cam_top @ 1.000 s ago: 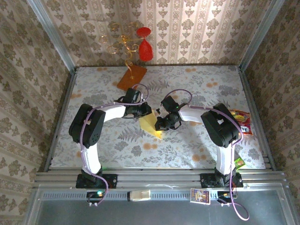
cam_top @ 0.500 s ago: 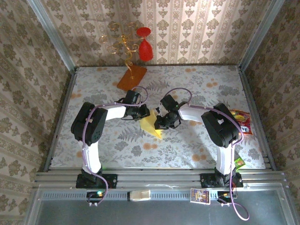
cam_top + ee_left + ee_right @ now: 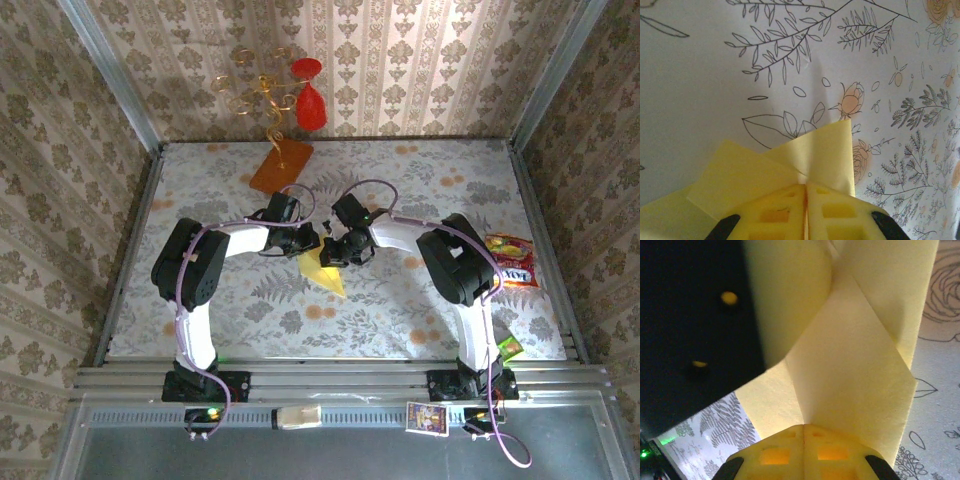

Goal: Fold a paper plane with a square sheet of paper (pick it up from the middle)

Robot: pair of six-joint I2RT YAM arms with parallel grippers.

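Note:
The pale-yellow square sheet of paper (image 3: 323,270) is creased into a narrow pointed shape, lying on the middle of the table with its tip pointing toward the near edge. My left gripper (image 3: 307,243) is shut on its left side. In the left wrist view, two folded flaps of the paper (image 3: 812,157) rise from the closed left gripper (image 3: 805,195). My right gripper (image 3: 337,250) is shut, its fingertips pressing on top of the paper along the fold. The right wrist view shows a crease of the paper (image 3: 850,375) running up from the closed right gripper (image 3: 804,432), with the left gripper's black body (image 3: 695,325) close by.
An orange-brown slab (image 3: 281,163) with a gold wire stand and a red glass (image 3: 310,105) sits at the back. Snack packets (image 3: 512,260) lie at the right edge, with a green packet (image 3: 510,347) nearer. A card (image 3: 427,417) rests on the front rail.
The right gripper has moved left and back, close to the left gripper. The paper has kept its place and shape. The left arm has hardly moved.

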